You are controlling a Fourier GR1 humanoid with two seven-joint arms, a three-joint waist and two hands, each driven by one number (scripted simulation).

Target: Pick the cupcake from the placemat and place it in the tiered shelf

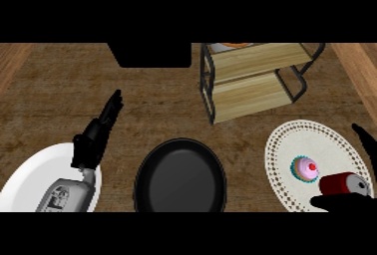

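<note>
A small cupcake with pink frosting, a teal wrapper and a red cherry sits on the round white lace placemat at the right. The tiered shelf, black wire with wooden boards, stands at the back, left of the placemat's far edge. My right hand shows at the lower right edge, fingers spread around the placemat's right side, thumb below a red can; it does not touch the cupcake. My left hand rests open at the left, fingers pointing up.
A red can lies on the placemat just right of the cupcake. A black round pan sits in the front middle. A white plate lies under my left forearm. A dark box stands at the back.
</note>
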